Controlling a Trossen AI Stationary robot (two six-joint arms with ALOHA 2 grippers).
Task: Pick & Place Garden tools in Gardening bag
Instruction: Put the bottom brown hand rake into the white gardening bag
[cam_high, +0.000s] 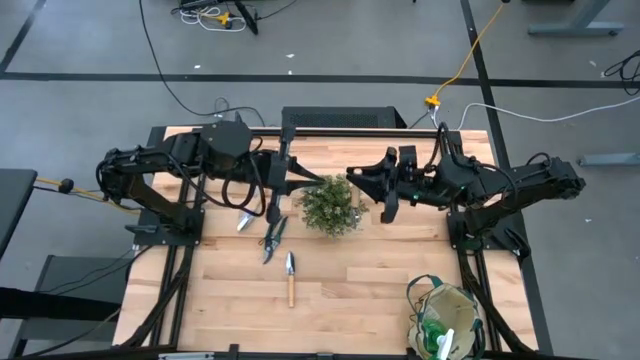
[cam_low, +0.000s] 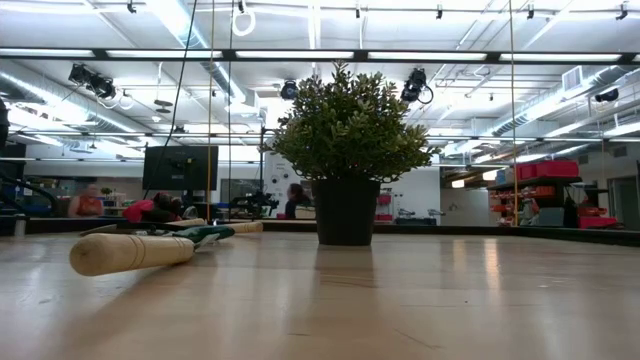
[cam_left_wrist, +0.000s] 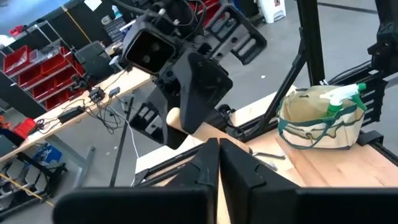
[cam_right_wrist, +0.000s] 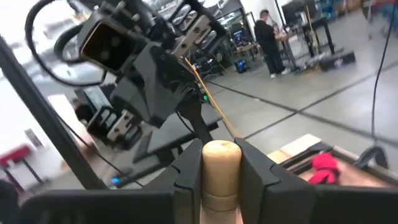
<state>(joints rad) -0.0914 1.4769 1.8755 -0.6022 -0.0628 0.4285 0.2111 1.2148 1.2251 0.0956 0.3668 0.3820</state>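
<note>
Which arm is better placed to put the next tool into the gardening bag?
Right. The right gripper is shut on a wooden tool handle, and the gardening bag sits at the table corner on the right arm's side. The left gripper is shut and empty, farther from the bag.

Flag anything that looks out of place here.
Nothing spilled or broken. The gardening bag sits at the table's corner beside the right arm, a spray bottle poking out. The right gripper holds a wooden handle aloft; the left gripper is shut, empty.
</note>
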